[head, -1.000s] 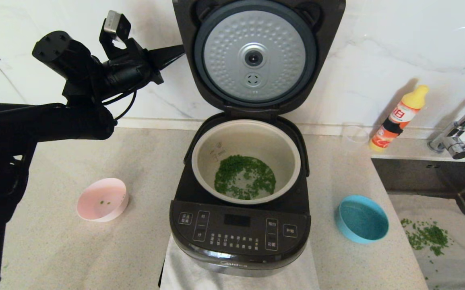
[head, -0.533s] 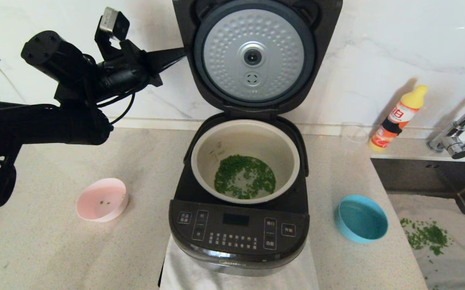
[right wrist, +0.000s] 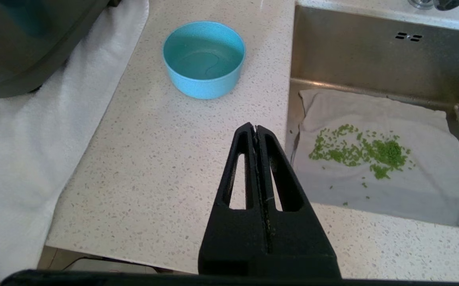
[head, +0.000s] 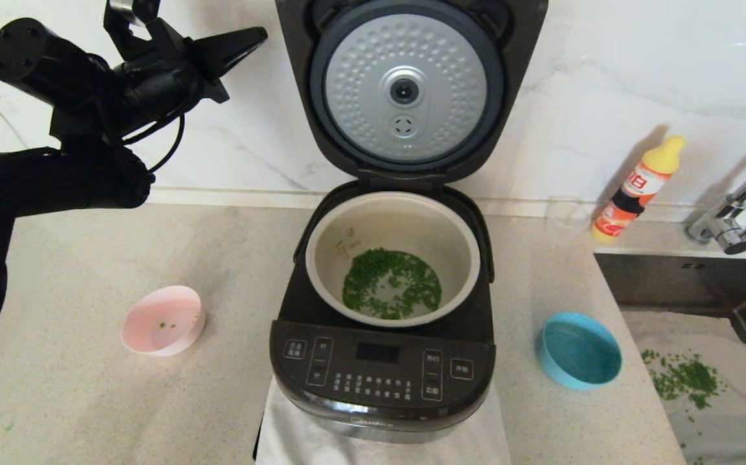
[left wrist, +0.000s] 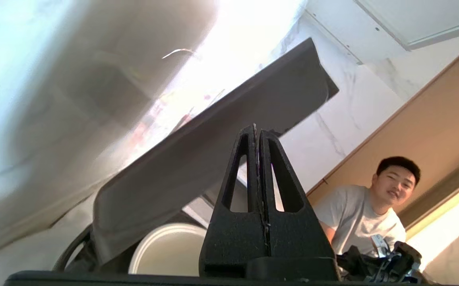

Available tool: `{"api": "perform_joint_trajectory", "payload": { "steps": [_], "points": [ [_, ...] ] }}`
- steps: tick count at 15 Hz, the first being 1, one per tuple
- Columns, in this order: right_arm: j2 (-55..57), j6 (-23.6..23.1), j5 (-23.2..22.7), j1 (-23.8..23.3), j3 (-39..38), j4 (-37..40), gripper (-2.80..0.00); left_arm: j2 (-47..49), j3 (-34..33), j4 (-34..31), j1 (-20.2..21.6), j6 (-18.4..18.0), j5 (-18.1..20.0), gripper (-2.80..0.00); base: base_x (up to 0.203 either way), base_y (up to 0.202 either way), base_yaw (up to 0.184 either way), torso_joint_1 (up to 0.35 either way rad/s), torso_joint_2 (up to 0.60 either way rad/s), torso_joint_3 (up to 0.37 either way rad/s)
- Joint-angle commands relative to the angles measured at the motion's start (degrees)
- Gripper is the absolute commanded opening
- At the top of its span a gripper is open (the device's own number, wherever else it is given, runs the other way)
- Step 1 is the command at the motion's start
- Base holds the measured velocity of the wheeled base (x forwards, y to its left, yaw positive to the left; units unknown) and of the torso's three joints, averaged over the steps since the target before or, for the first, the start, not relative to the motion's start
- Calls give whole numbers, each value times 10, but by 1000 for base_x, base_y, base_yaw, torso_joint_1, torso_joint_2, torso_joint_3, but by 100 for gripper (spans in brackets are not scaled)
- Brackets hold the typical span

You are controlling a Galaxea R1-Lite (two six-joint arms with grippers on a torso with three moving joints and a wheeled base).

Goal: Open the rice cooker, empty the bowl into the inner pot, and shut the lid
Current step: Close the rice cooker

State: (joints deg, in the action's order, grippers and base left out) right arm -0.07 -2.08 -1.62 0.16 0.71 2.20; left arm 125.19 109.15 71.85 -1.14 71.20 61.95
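Note:
The black rice cooker stands mid-counter with its lid raised, dimpled silver underside facing me. Green bits lie in the pale inner pot. A pink bowl with a few green specks sits to the cooker's left, a blue bowl to its right. My left gripper is shut and empty, held high to the left of the lid's edge, pointing at it without touching. My right gripper is shut and empty, low over the counter's front edge, nearer than the blue bowl.
A white cloth lies under the cooker. A sink at the right holds a cloth with scattered green bits. An orange bottle and a tap stand by the wall. A person shows in the left wrist view.
My left arm has risen and drawn back to the left, so its shut fingertip has moved away from the lid's left edge. Cooker, lid and bowls have stayed put.

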Motion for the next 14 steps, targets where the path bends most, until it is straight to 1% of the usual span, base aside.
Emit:
{"api": "perform_joint_trajectory", "payload": {
  "steps": [1,7,14],
  "points": [
    [0,0,0,0,0,0,-280,24,15,4,8,7,2,-280,0,0,0,0,0,0],
    [0,0,0,0,0,0,-280,55,15,4,-10,-5,8,-280,0,0,0,0,0,0],
    [0,0,0,0,0,0,-280,80,15,5,-36,-5,17,-280,0,0,0,0,0,0]
  ]
}}
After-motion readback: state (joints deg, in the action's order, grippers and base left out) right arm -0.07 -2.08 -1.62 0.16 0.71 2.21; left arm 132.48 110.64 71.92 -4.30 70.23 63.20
